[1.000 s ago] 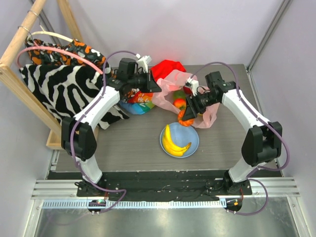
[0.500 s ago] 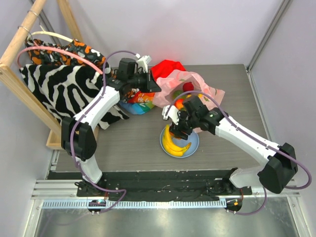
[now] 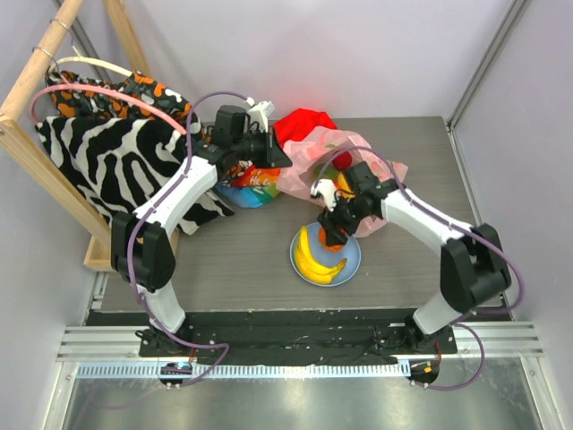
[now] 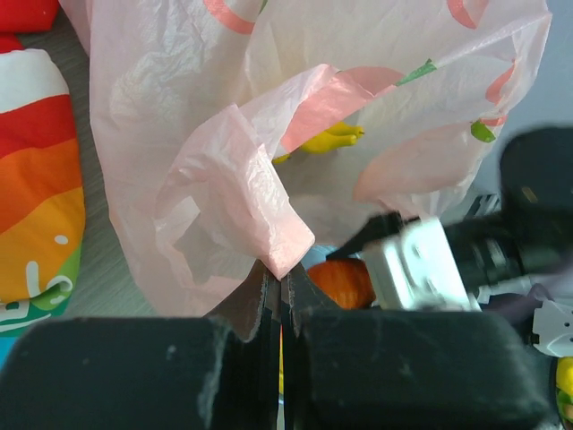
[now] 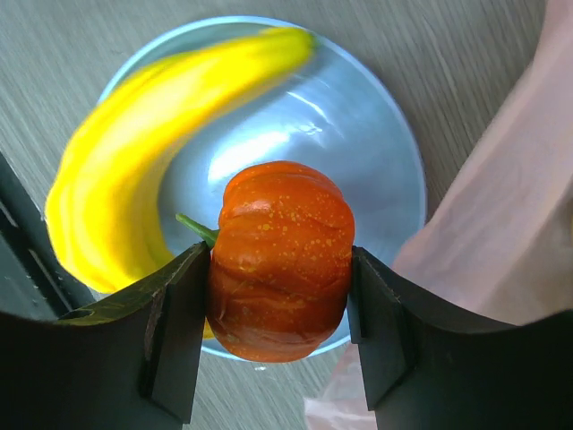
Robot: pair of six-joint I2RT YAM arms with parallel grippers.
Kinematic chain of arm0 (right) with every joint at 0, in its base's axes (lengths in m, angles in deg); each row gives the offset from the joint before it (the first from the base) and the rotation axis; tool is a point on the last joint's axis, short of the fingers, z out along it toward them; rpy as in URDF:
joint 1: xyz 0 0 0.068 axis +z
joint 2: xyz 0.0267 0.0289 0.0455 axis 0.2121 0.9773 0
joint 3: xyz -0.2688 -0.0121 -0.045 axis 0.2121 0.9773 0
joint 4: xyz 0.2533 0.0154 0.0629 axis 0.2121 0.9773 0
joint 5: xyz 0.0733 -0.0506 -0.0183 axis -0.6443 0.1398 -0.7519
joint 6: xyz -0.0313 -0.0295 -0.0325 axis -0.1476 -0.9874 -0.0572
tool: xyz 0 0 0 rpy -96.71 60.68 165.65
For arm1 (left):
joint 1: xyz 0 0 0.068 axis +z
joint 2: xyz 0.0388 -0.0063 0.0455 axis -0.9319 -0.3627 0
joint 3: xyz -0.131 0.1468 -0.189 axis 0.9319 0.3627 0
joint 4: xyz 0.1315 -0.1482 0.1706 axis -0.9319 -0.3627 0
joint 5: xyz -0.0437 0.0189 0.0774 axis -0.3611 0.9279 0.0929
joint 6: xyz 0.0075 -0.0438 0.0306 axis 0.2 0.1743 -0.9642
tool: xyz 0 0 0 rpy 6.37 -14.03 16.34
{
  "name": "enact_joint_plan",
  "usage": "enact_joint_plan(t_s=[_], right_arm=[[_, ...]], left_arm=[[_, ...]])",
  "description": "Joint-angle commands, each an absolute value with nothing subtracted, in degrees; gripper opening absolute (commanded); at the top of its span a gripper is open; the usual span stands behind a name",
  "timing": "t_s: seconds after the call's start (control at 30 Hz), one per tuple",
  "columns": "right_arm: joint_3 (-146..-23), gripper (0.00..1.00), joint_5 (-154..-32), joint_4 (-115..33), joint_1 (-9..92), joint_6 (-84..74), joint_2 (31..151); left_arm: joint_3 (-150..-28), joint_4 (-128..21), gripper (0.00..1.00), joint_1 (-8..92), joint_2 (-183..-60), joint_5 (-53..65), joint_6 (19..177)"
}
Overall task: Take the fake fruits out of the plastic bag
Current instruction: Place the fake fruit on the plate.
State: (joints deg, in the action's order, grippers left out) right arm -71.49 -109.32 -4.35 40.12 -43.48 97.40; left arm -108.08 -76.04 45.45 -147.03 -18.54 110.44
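Note:
The translucent pink plastic bag lies at the back middle of the table. My left gripper is shut on the bag's edge and holds it up; the left wrist view shows the pinched fold above the jaws. A yellow fruit shows through the bag, and a red one lies inside. My right gripper is shut on the orange-red fruit with a green top, just above the far rim of the light-blue plate. The yellow banana bunch lies on the plate.
A red cloth lies behind the bag and a rainbow-striped cloth to its left. A zebra-print cloth hangs on a wooden rack at the far left. The bag's loose side lies right beside the plate.
My right gripper carried the orange-red fruit from the bag's mouth to over the plate, then drew back slightly to the right. The left gripper has kept still on the bag.

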Motion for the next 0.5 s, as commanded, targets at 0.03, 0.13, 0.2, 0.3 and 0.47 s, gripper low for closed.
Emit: enact_joint_plan(t_s=[0.03, 0.13, 0.2, 0.3, 0.47], right_arm=[[-80.5, 0.48, -128.7, 5.3, 32.6, -42.9, 108.2], [-83.8, 0.50, -135.4, 7.6, 30.2, -42.1, 112.7], [-84.0, 0.54, -137.0, 7.3, 30.3, -41.5, 113.4], [-84.4, 0.61, -137.6, 5.5, 30.3, -40.6, 114.5], [-86.5, 0.99, -136.0, 5.1, 30.3, -40.5, 116.2]], left_arm=[[-109.2, -75.2, 0.00, 45.4, -145.4, -18.2, 108.9], [-109.5, -75.3, 0.00, 45.4, -145.9, -18.2, 108.8], [-109.6, -75.4, 0.00, 45.4, -146.2, -18.3, 108.7], [-110.2, -75.5, 0.00, 45.3, -146.6, -18.3, 108.6], [-110.6, -75.5, 0.00, 45.2, -147.5, -18.3, 108.5]])
